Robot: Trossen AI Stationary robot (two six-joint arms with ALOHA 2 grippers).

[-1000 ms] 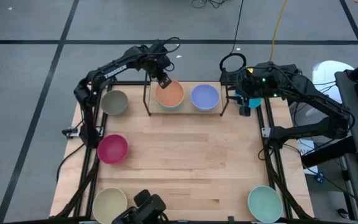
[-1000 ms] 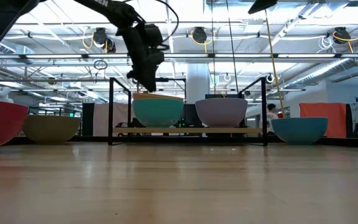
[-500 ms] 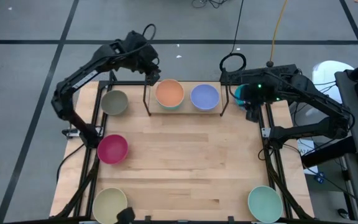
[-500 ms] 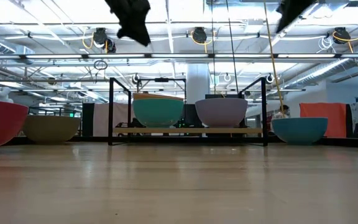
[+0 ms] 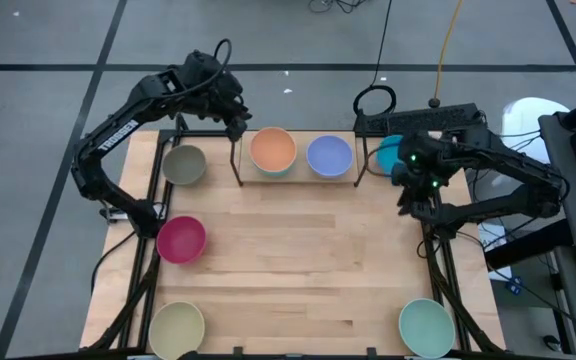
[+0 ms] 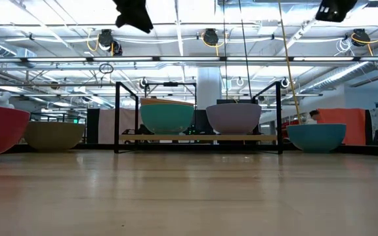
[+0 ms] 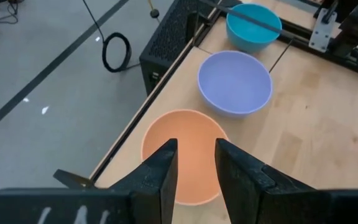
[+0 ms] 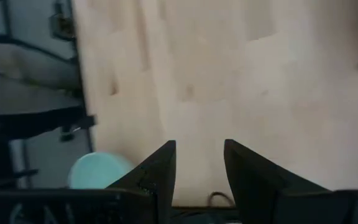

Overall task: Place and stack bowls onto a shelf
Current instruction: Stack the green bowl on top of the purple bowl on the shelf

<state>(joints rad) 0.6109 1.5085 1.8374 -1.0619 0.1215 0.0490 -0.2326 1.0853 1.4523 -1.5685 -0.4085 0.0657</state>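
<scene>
The low view shows what the high view hides: on the low black-rod shelf (image 6: 199, 138) the orange plastic bowl (image 6: 167, 101) sits nested inside a cyan plastic bowl (image 6: 167, 118), only its rim showing above, with the lavender plastic bowl (image 6: 233, 118) just beside them. From above only the orange bowl's inside shows, beside the lavender one, between the shelf's side frames at the far edge of the light wood worktop (image 5: 298, 260).

The left end effector (image 5: 236, 122) hangs above the shelf's left frame, its fingers (image 7: 160, 171) a narrow gap apart and holding nothing. The right end effector (image 5: 408, 190) is over the worktop's right edge, its fingers (image 8: 160, 171) likewise narrowly parted and empty; its wrist view catches the pale green bowl (image 8: 98, 171).

A blue bowl (image 5: 388, 152) stands right of the shelf, an olive-grey bowl (image 5: 184, 164) left of it, a magenta bowl (image 5: 181, 239) by the left edge, and a cream bowl (image 5: 177, 326) at the near left corner.

Behind lies grey floor with dark lines; the low view shows a ceiling of pipes and lamps.
</scene>
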